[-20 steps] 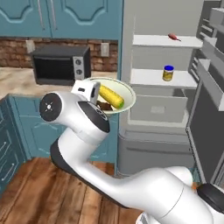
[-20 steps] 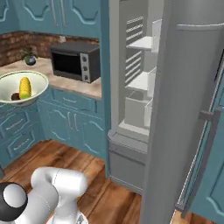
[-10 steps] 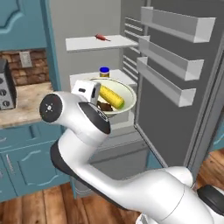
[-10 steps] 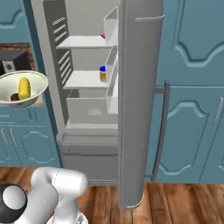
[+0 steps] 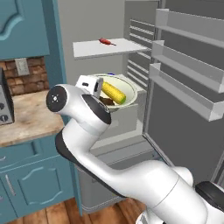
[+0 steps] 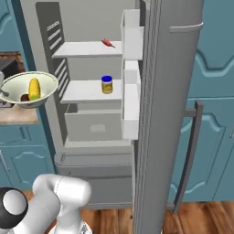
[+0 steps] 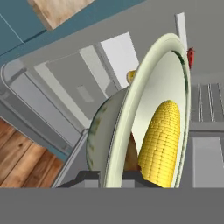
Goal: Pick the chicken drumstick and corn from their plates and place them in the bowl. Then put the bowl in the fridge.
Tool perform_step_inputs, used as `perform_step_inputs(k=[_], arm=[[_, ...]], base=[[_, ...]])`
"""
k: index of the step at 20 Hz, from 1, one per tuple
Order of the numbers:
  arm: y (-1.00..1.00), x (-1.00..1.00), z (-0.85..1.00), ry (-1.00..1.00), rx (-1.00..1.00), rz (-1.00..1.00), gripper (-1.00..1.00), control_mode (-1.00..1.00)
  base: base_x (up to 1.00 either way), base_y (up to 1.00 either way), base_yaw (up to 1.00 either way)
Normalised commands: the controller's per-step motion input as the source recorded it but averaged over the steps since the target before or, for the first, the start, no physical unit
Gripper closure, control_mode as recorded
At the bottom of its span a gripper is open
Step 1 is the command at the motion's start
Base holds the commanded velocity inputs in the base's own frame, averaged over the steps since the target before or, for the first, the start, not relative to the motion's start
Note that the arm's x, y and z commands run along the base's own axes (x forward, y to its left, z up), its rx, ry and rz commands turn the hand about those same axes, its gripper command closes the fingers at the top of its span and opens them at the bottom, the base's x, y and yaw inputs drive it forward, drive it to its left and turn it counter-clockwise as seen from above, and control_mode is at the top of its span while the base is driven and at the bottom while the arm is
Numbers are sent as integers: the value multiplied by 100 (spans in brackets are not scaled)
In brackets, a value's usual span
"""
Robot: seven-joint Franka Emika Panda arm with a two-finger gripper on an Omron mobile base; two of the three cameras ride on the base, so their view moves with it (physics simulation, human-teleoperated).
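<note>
My gripper [image 5: 99, 87] is shut on the near rim of the pale cream-green bowl [image 5: 127, 87] and holds it up in front of the open fridge [image 5: 131, 57]. Inside the bowl lie the yellow corn [image 5: 114, 92] and the dark brown chicken drumstick [image 5: 106, 101]. From the right base view the bowl [image 6: 45, 82] hangs at the left, with the corn [image 6: 34, 88] and drumstick [image 6: 25, 97] inside, level with the fridge's middle shelf [image 6: 87, 93]. In the hand view the gripper [image 7: 111, 177] pinches the bowl's rim [image 7: 131, 109] beside the corn [image 7: 162, 140]. The plates are out of view.
A yellow jar [image 6: 107, 84] stands on the middle shelf and a small red thing [image 6: 108, 43] lies on the top shelf. A grey drawer [image 6: 93, 125] sits below. The open door with its shelves [image 5: 188, 65] juts out at the right. A wooden counter [image 5: 26, 116] is at the left.
The whole view has swung round from the microwave and counter to face the open fridge, which is now closer. The bowl with corn and drumstick stays in the shut gripper.
</note>
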Motion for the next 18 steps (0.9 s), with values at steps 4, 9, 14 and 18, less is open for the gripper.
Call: perform_step_inputs(k=[4,9,14,18], arm=[[0,0,0,0,0,0,100,100],[0,0,0,0,0,0,100,100],[0,0,0,0,0,0,100,100],[0,0,0,0,0,0,100,100]], base=[[41,0,0],[11,0,6],[29,-5,14],[20,-4,8]])
